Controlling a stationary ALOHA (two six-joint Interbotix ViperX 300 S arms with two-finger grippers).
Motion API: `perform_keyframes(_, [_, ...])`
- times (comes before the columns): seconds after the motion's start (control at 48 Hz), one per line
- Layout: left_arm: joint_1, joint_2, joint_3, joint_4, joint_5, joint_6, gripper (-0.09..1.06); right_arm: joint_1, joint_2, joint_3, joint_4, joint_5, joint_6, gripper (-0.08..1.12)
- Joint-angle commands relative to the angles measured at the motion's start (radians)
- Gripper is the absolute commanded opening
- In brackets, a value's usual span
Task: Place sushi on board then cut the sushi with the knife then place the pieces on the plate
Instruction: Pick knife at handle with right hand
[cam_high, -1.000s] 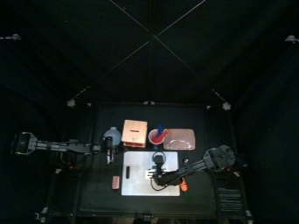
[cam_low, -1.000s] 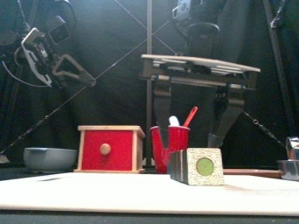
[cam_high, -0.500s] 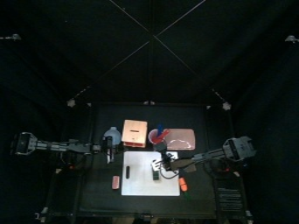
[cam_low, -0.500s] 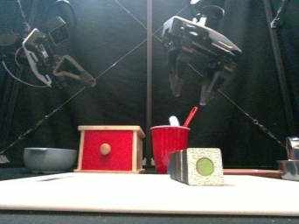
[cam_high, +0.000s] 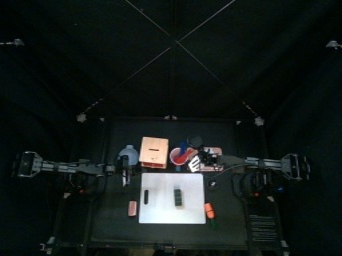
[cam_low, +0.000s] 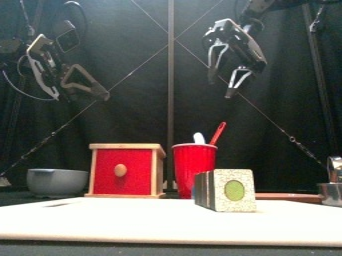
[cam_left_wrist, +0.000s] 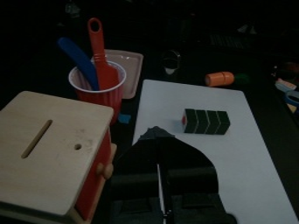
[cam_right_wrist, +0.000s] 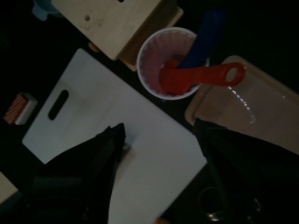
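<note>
Overhead, right gripper (cam_low: 230, 80) hung high above red cup (cam_low: 195, 168), jaws spread wide, holding nothing. Blue knife (cam_left_wrist: 73, 52) and red knife (cam_left_wrist: 98, 42) stood in cup. Sushi roll (cam_high: 175, 194) lay whole on white cutting board (cam_high: 193, 208), near its middle. Pink tray (cam_right_wrist: 263, 105) sat just beside cup. Left gripper (cam_left_wrist: 152, 138) hung over table's left side, near wooden box (cam_low: 127, 170), jaws closed on nothing.

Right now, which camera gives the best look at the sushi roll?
The left wrist view: the sushi roll lies whole on the white board, its blocks distinct. The front view shows it end-on, the top view as a small dark bar; the right wrist view misses it.
</note>
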Motion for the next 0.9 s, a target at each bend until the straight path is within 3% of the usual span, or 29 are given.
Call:
perform_keyframes(0.021, [0.018, 0.000, -0.018, -0.002, -0.005, 0.000, -0.03, -0.114, -0.058, -0.011, 0.124, 0.000, -0.164, 0.94])
perform_keyframes(0.333, [0.061, 0.000, -0.023, -0.002, -0.005, -0.003, -0.03, -0.453, -0.008, -0.066, 0.558, 0.080, -0.729, 0.94])
perform_keyframes(0.521, [0.064, 0.000, -0.023, -0.009, -0.009, -0.003, -0.03, -0.572, 0.103, -0.124, 0.753, 0.210, -0.959, 0.94])
perform_keyframes(0.896, [0.064, 0.000, -0.015, -0.057, -0.009, -0.005, -0.03, -0.617, 0.327, -0.252, 0.790, 0.379, -1.124, 0.94])
